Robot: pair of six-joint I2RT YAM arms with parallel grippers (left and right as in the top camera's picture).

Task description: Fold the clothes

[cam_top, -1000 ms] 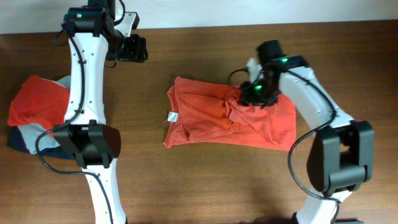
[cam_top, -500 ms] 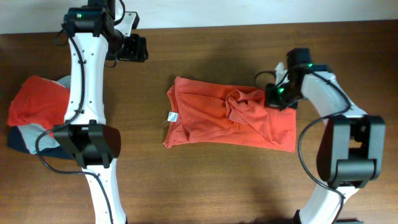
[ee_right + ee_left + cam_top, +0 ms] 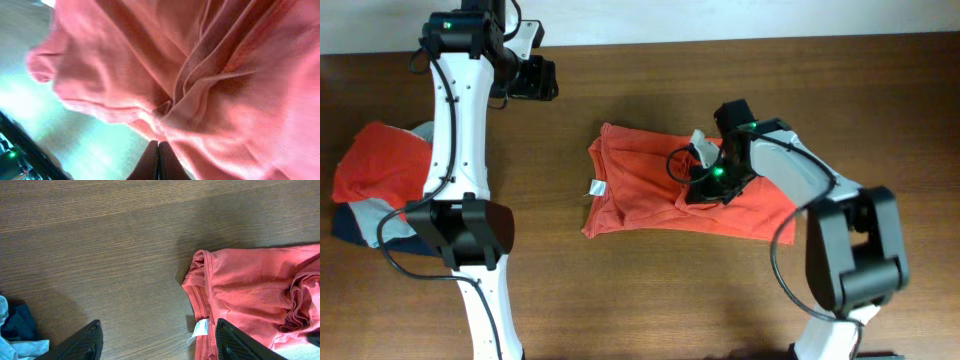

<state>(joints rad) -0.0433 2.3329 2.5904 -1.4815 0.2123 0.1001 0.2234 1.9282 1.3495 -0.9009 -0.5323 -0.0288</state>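
Observation:
The orange-red T-shirt lies crumpled across the middle of the table, its white neck tag at the left edge. My right gripper is over the shirt's bunched middle with its jaws pressed together, holding nothing; cloth fills the right wrist view. My left gripper hangs open at the back left, well clear of the shirt. In the left wrist view its gap frames bare wood, with the tag and collar by the right finger.
A pile of other clothes, orange-red, grey-blue and navy, sits at the table's left edge beside the left arm. A corner of it shows in the left wrist view. Brown wooden tabletop surrounds the shirt.
My right gripper shut, swung out to the shirt's right edge, then came back left over the bunched middle. The left arm has not moved.

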